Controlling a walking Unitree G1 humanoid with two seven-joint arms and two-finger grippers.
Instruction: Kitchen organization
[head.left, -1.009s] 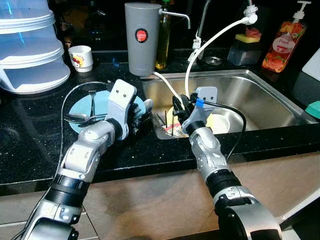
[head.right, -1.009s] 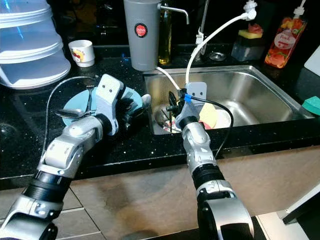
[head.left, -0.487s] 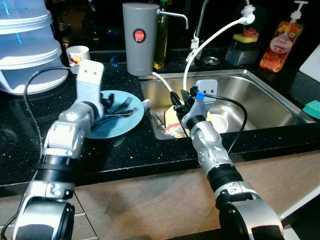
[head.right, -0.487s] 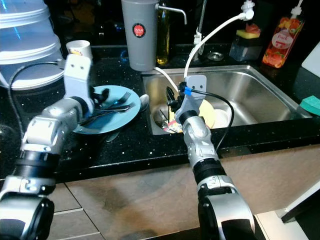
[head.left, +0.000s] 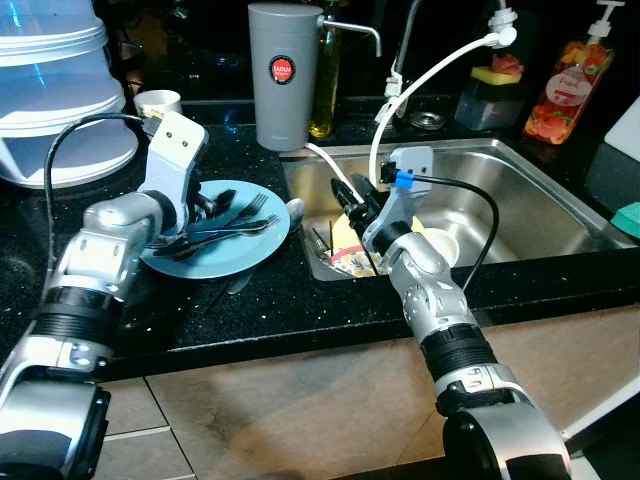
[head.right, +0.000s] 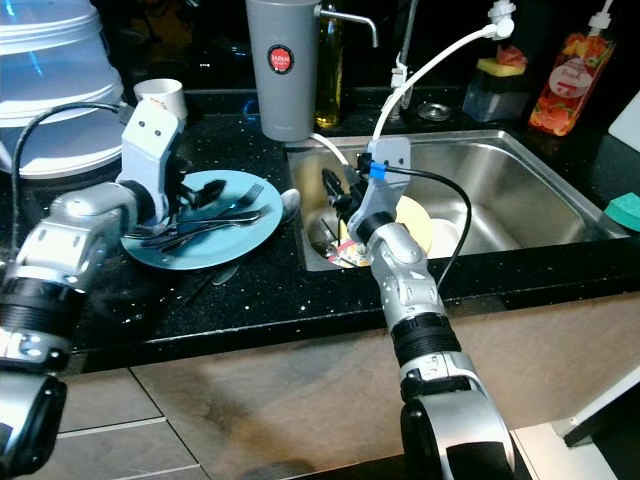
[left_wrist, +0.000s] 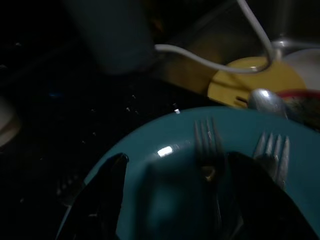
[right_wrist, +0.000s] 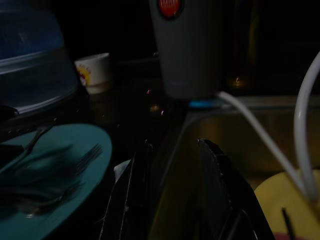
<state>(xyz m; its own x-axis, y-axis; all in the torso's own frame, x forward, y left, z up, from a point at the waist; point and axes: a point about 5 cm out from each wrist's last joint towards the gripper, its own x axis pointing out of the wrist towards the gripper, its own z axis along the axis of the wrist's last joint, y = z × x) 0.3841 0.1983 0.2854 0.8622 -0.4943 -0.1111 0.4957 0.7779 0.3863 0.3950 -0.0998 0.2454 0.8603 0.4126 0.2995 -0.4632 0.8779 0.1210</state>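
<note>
Left gripper (head.left: 205, 212), fingers apart, poised over forks (head.left: 235, 214) on the blue plate (head.left: 250, 255) at 9 o'clock of the sink (head.left: 520, 190). Right gripper (head.left: 350, 195), fingers apart, at the sink's 9 o'clock rim above a yellow plate (head.left: 345, 235). Best closed squarely across one fork handle, lifted level to avoid dragging the rest.

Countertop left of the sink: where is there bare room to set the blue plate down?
Bare black counter runs along the front edge, between the blue plate and the sink. Another patch lies between the plate, white cup and grey canister. The sink's left end is crowded with dishes around the right hand.
</note>
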